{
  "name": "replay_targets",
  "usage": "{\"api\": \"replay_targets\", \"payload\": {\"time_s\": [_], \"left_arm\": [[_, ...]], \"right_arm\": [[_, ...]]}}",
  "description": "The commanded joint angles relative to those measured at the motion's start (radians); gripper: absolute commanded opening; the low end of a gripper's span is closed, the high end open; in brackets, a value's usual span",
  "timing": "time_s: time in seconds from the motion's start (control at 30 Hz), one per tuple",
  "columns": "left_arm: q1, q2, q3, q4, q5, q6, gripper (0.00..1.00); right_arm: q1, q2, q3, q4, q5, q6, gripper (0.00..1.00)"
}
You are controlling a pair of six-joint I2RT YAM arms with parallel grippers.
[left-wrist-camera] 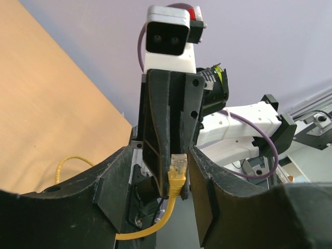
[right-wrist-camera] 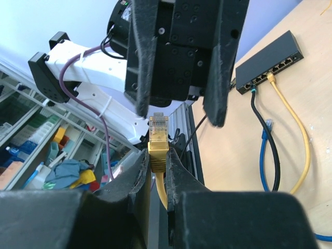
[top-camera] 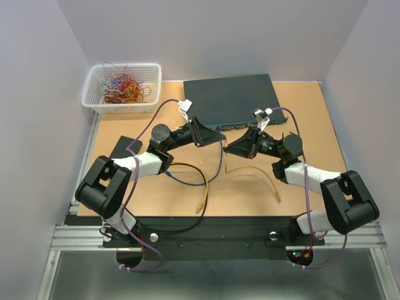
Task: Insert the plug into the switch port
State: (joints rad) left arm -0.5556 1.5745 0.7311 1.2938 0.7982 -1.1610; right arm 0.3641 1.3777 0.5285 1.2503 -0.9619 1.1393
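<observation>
A yellow plug (right-wrist-camera: pixel 158 130) with a clear tip is pinched between the pads of my right gripper (right-wrist-camera: pixel 158 155), which is shut on its boot; the tip sticks out past the fingers. My left gripper (left-wrist-camera: pixel 162 155) faces it head-on, open, its fingers (right-wrist-camera: pixel 222 62) standing either side of the plug (left-wrist-camera: pixel 178 174) without touching it. Both grippers (top-camera: pixel 224 142) meet in mid-air over the table's middle, and the yellow cable (top-camera: pixel 250 169) hangs down from them. A small black switch (right-wrist-camera: pixel 270 57) lies at the table's left (top-camera: pixel 127 145), with black and yellow cables in its ports.
A large dark flat box (top-camera: pixel 231 100) lies at the back centre. A white basket (top-camera: pixel 122 87) of coloured wires stands back left. Blue (top-camera: pixel 187 181), black and another yellow cable (top-camera: pixel 201 194) loop over the wooden table (top-camera: pixel 312 125) in front of the left arm.
</observation>
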Motion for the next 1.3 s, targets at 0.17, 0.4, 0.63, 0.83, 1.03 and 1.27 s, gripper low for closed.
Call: {"api": "replay_targets", "payload": {"time_s": [0.17, 0.4, 0.63, 0.83, 1.03, 1.27], "left_arm": [[-0.03, -0.027, 0.025, 0.795, 0.022, 0.009, 0.56], [-0.032, -0.022, 0.019, 0.792, 0.025, 0.0, 0.15], [-0.029, -0.07, 0.013, 0.566, 0.024, 0.059, 0.0], [-0.035, -0.202, 0.14, -0.305, -0.158, 0.437, 0.0], [-0.036, -0.217, 0.218, -0.612, -0.327, 0.492, 0.0], [-0.061, -0.194, 0.269, -0.735, -0.435, 0.538, 0.0]], "right_arm": [[-0.005, 0.055, 0.054, 0.143, -0.006, 0.037, 0.0], [-0.005, 0.087, 0.067, 0.199, -0.006, 0.063, 0.0], [-0.005, 0.087, 0.1, 0.186, -0.04, 0.074, 0.41], [-0.019, 0.046, 0.108, 0.088, -0.044, 0.034, 1.0], [-0.021, -0.063, 0.14, -0.312, 0.056, -0.227, 0.89], [0.009, -0.164, 0.241, -0.705, 0.218, -0.495, 0.72]]}}
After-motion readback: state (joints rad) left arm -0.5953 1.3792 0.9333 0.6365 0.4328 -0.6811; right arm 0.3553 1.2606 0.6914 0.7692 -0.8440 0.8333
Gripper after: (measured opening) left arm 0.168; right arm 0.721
